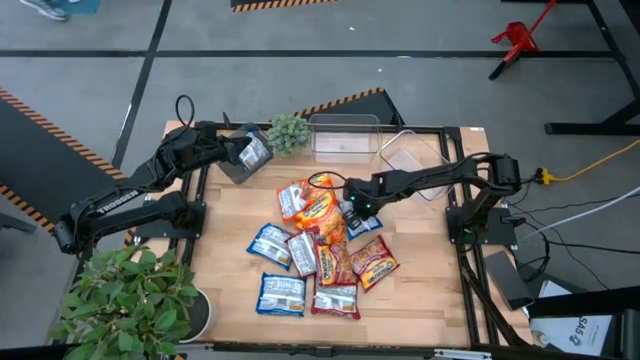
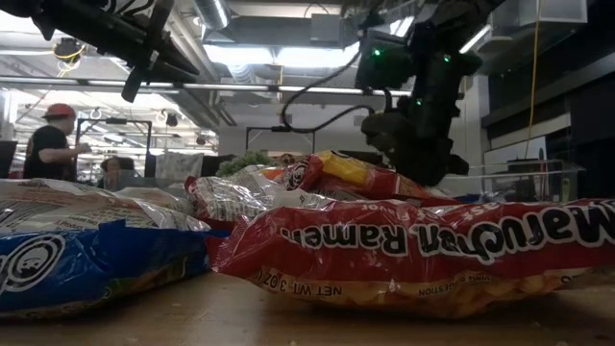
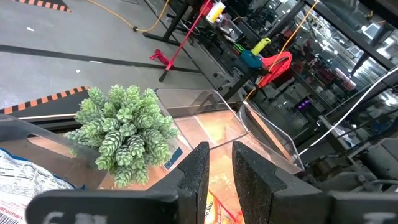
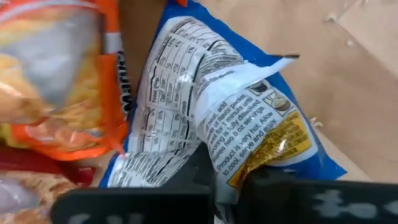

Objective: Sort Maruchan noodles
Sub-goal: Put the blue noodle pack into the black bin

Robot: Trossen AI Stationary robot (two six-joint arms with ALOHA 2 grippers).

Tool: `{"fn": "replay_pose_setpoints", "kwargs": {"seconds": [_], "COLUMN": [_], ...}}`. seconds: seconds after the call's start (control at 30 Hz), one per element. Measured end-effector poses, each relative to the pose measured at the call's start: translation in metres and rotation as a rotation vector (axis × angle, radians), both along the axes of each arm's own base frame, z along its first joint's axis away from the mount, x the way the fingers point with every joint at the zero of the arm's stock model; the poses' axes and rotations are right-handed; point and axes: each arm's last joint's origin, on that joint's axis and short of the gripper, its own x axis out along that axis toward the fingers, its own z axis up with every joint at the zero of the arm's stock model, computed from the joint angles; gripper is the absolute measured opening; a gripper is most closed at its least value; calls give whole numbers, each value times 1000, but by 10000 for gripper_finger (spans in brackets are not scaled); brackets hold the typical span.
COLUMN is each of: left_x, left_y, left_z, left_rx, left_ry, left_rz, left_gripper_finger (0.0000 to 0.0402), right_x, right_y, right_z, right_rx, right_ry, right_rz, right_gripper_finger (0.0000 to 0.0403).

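Note:
Several Maruchan packets, blue-and-white, orange and red, lie heaped in the table's middle (image 1: 320,250); in the low view a red one (image 2: 423,250) fills the foreground. My right gripper (image 1: 355,210) points down at the heap's right side and is shut on a blue-and-white packet (image 4: 186,112). My left gripper (image 3: 221,180) hovers at the far left over a dark grey bin (image 1: 235,168), its fingers a narrow gap apart and holding nothing. A white-and-blue packet (image 3: 25,180) lies in that bin. My right gripper (image 4: 227,193) pinches a raised, crumpled fold of the blue-and-white packet's printed back (image 4: 249,143) between its two fingers. It comes from above, pointing down. The rest of the packet lies flat on the table beside an orange packet (image 4: 56,81).
A small green plant (image 1: 288,132) stands at the far edge between the left bin and two clear bins (image 1: 345,135) (image 1: 412,150). A large leafy pot plant (image 1: 130,300) stands at the near left corner. Bare wood shows along the near edge and near right.

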Motion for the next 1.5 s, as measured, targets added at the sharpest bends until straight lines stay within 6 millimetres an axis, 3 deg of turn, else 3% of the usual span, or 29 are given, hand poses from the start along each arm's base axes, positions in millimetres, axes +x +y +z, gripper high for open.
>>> {"fn": "replay_pose_setpoints", "kwargs": {"seconds": [0.2, 0.43, 0.7, 0.83, 1.0, 1.37, 1.5], "left_x": [0, 0, 0, 0, 0, -10, -17], "left_y": [0, 0, 0, 0, -1, -9, -15], "left_z": [0, 0, 0, 0, 0, 9, 14], "left_rx": [0, -1, -1, -1, 1, 50, 82], "left_ry": [0, -1, -1, -1, -4, -63, -98], "left_rz": [-1, -7, -10, -10, -10, -34, -33], "left_gripper_finger": [64, 64, 64, 64, 64, 64, 64], "right_x": [8, 23, 46, 61, 95, 189, 214], "right_y": [-5, -23, -55, -71, -91, -128, -136], "right_z": [26, 72, 137, 157, 151, 135, 116], "right_rx": [-63, -112, -200, -234, -220, -298, -314], "right_ry": [46, -10, -294, -485, -590, -735, -801], "right_rz": [36, 74, 53, 31, 40, 122, 127], "right_gripper_finger": [6, 4, 3, 2, 1, 0, 0]}}
